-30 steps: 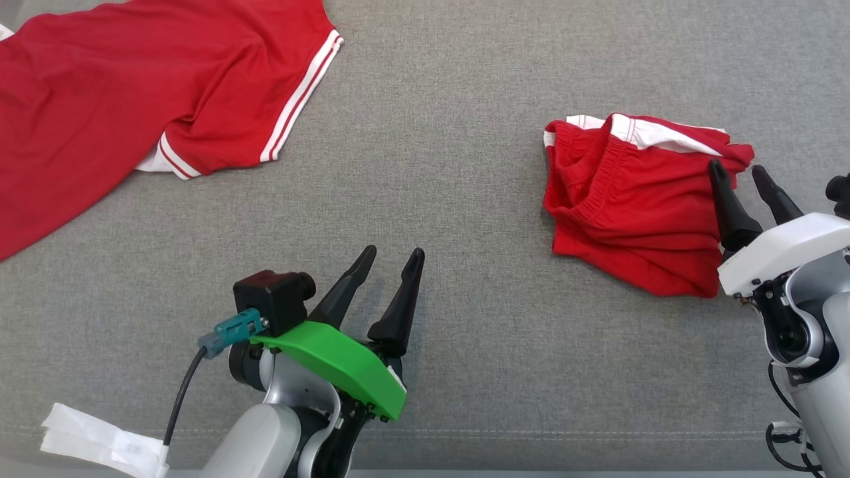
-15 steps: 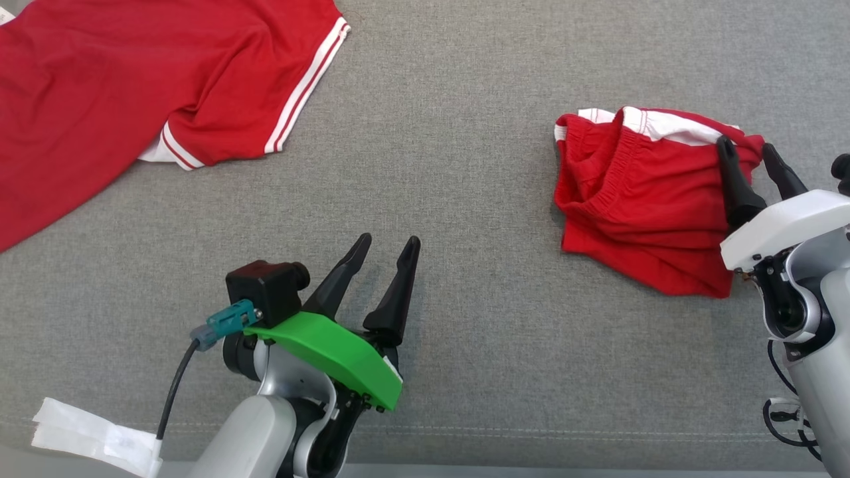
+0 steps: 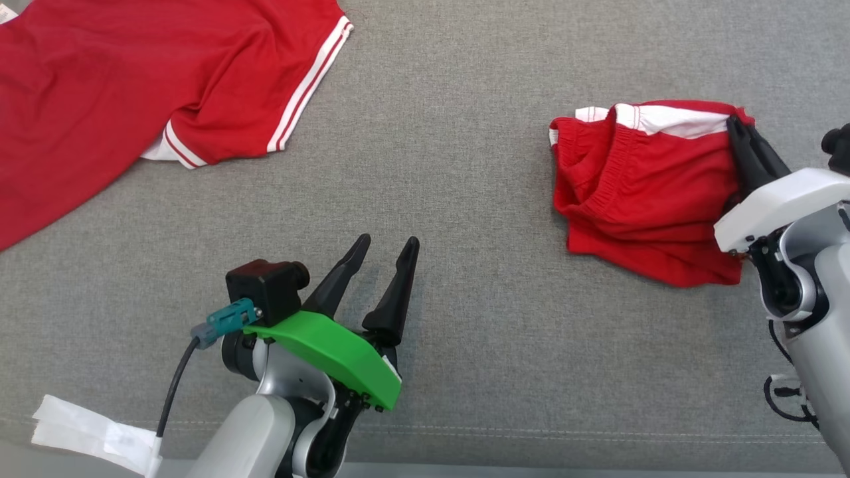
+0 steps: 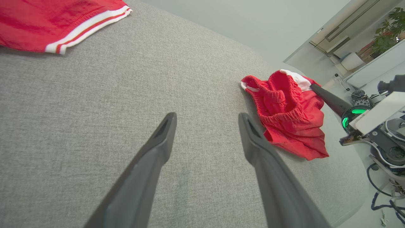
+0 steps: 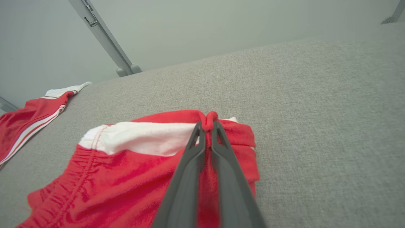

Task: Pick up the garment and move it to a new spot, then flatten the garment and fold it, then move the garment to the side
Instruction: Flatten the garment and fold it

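While our left gripper [image 3: 388, 240] hangs nearest us over the grey upholstery [image 3: 478, 199], fingers spread wide and holding nothing, our right gripper [image 3: 740, 126] farther out has its fingers pressed together on a fold of the red shorts [image 3: 637, 192], at their far right corner beside the white band [image 3: 671, 119]. The shorts lie crumpled on the right of the surface. Farthest off, at the left and well apart, a red jersey [image 3: 99, 86] with white-striped trim lies spread.

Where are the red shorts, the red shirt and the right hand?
red shorts [image 3: 637, 192], head view, middle of the crumpled fabric.
red shirt [image 3: 99, 86], head view, broad body panel.
right hand [image 3: 738, 123], head view, between the fingertips pinching the shorts' corner.
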